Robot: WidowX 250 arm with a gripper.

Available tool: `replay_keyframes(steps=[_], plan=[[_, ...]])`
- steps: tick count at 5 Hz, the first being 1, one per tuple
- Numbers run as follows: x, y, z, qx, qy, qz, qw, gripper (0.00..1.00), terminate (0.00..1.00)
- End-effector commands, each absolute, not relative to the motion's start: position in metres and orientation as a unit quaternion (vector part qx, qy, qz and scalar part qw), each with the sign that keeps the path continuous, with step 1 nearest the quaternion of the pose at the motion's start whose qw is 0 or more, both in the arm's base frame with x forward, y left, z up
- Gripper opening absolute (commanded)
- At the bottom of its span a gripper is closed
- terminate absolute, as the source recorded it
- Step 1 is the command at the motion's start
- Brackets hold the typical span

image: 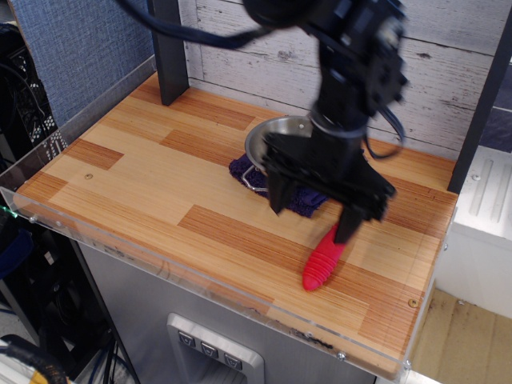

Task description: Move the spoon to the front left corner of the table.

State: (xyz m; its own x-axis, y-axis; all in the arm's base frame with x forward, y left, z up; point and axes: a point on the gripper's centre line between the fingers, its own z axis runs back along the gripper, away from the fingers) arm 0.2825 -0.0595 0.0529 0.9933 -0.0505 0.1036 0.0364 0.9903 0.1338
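Note:
The spoon lies near the front right of the wooden table. Only the lower part of its thick ribbed red handle shows; its metal bowl is hidden behind my gripper. My black gripper hangs low over the spoon's upper half, its two fingers spread wide apart and open, one finger to the left of the spoon and the other right at the handle's top. It holds nothing.
A steel bowl sits on a dark blue cloth behind the gripper, mostly hidden by the arm. A dark post stands at the back left. A clear acrylic rim edges the table front.

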Motion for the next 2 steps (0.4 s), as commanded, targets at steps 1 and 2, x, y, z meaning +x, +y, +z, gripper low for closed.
replay_keyframes(steps=[1, 2], plan=[[0.282, -0.071, 0.037, 0.076, -0.053, -0.046, 0.995, 1.00, 0.00], [0.277, -0.064, 0.017, 0.081, -0.026, -0.049, 0.995, 1.00, 0.00]])
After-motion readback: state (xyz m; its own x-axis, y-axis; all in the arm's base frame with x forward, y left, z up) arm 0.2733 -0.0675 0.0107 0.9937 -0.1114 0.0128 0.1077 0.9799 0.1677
